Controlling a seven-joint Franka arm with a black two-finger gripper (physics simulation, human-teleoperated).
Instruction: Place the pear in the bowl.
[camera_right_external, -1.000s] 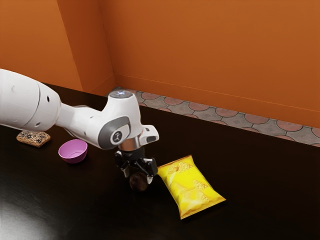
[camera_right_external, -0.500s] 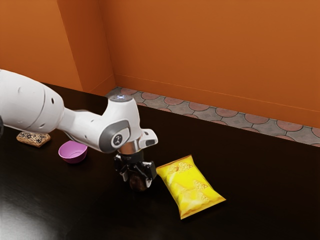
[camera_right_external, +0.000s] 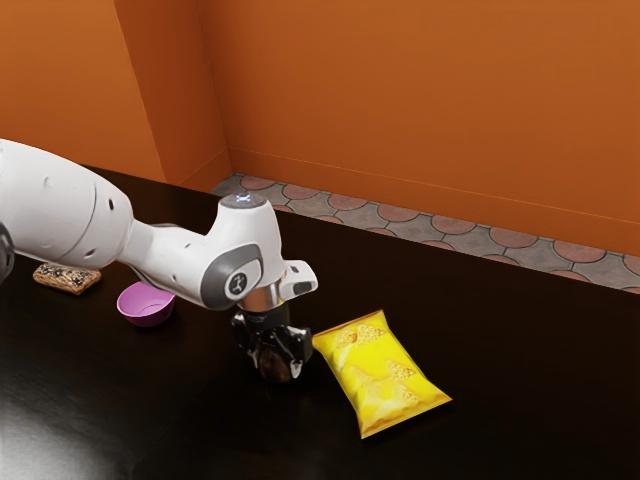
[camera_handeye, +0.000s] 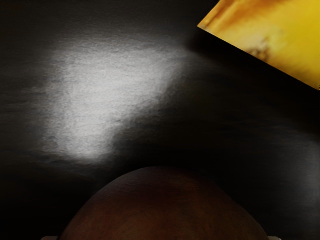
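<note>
So the pear (camera_handeye: 165, 210) isn't in the bowl (camera_right_external: 146, 305), it's down at the gripper (camera_right_external: 277, 366), right under the arm's (camera_right_external: 240, 245) hand. Can't honestly tell whether the gripper is open or has actually clamped onto the thing, the dark parts and the dark brown fruit kinda blend together. Can't tell if the pear is touching the table (camera_right_external: 500, 380) either. In the wrist view its big rounded brown side pokes up right by the hand, with a corner of the bag (camera_right_external: 388, 375) a bit away from it and a pale shiny patch on the black tabletop.

The bag is bright yellow, lying flat near the gripper, over toward the exterior view's right. The bowl is pink, upright on the table, apart from the gripper toward the exterior view's left. Further that way there's some seedy-looking loaf (camera_right_external: 68, 278), partly tucked behind the arm from this angle. Past the table there's a patterned tile floor (camera_right_external: 350, 205) and a super orange wall (camera_right_external: 430, 110).
</note>
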